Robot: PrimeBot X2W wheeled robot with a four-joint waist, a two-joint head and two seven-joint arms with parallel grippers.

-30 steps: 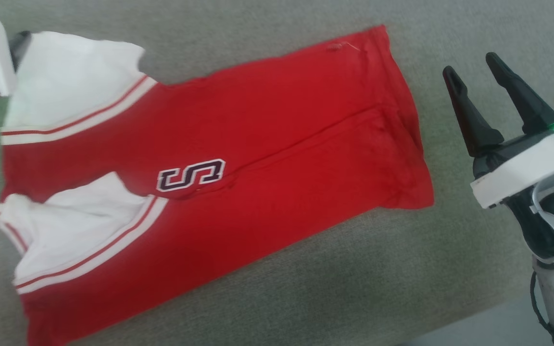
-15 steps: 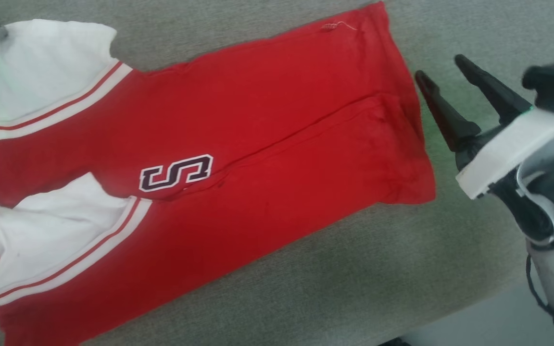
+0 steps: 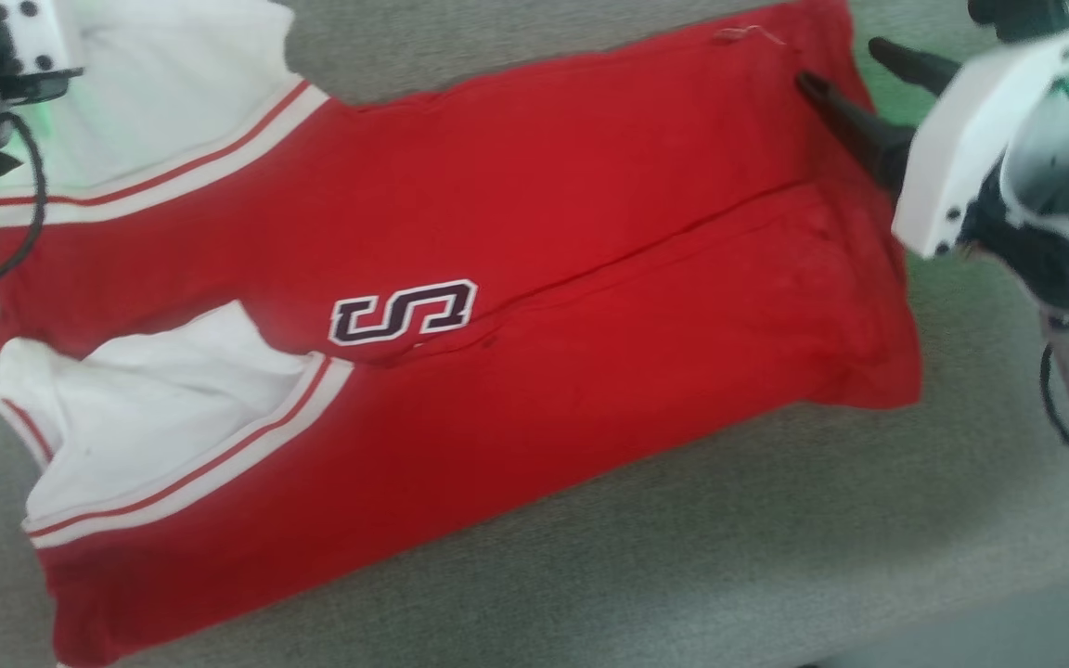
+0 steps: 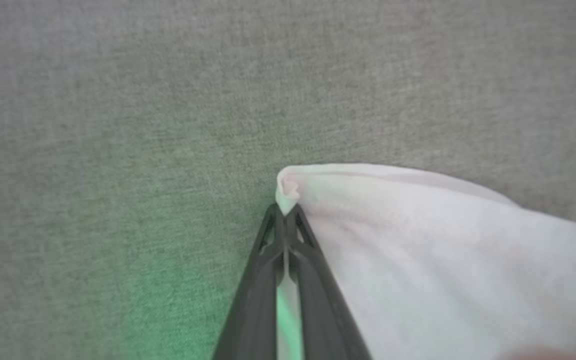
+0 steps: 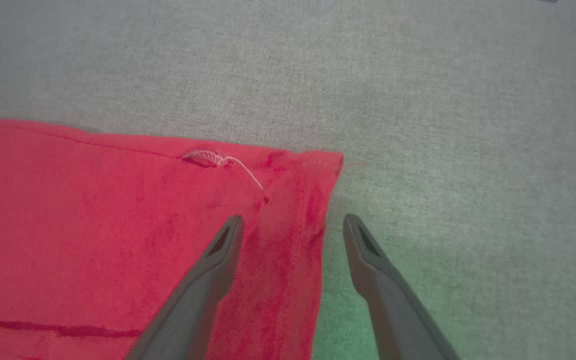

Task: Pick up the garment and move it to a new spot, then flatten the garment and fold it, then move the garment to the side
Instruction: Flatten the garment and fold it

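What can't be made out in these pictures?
Garment print past the S: head view, tucked under a fold.
Garment's near corner: head view, cut by the bottom edge.
Left gripper fingers: head view, behind its wrist housing.
Right gripper touching cloth or hovering: right wrist view, height unclear.

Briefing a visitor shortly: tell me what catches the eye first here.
A red garment with a black "S" sprawls across the grey surface. The left gripper is shut on its white sleeve corner; the right gripper stands open astride the hem corner.

Jaws together, the left gripper (image 4: 285, 212) pinches a white garment (image 4: 443, 260) corner over grey cloth (image 4: 168, 100).
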